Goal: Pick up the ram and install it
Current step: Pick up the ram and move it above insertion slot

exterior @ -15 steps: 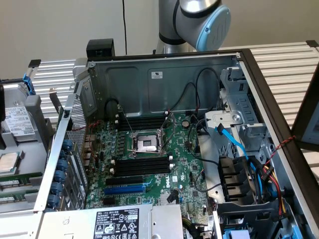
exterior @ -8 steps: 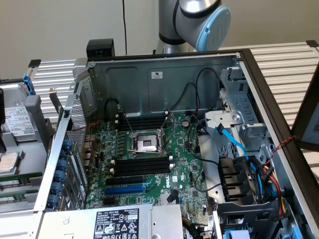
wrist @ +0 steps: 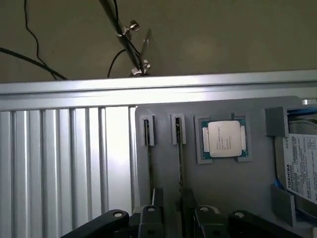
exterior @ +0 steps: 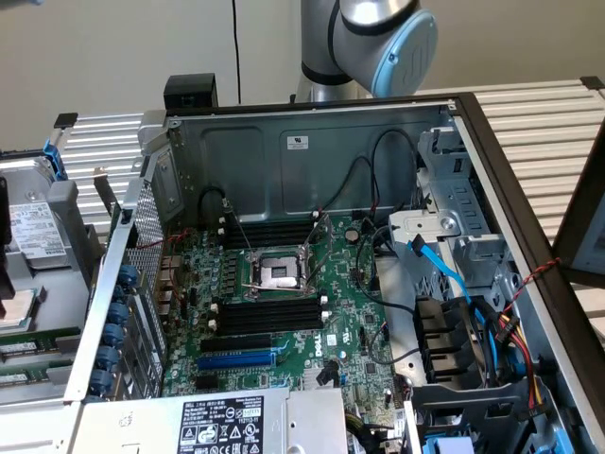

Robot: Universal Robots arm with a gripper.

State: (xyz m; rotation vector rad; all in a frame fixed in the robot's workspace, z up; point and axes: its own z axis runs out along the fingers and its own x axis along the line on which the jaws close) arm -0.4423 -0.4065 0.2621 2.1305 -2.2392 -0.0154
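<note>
Two ram sticks stand on edge in holders on a grey tray (wrist: 233,183): one ram stick (wrist: 147,133) and beside it another ram stick (wrist: 179,148). My gripper (wrist: 174,197) hovers over the tray, open, its fingers (wrist: 157,196) standing either side of the second stick's line. I cannot tell whether they touch it. In the exterior view the tray (exterior: 66,274) sits at the exterior view's left of the open computer case, with the ram showing as green strips (exterior: 33,346). The motherboard (exterior: 350,322) has long black slots (exterior: 269,315) beside the CPU socket (exterior: 276,274).
On the tray a loose CPU (wrist: 223,139) lies beside the sticks and a hard drive (wrist: 302,168) past it. The case wall (exterior: 113,284) stands between tray and motherboard. Cables (exterior: 473,312) and a drive cage crowd the case at the exterior view's right. The arm's elbow (exterior: 378,38) rises behind the case.
</note>
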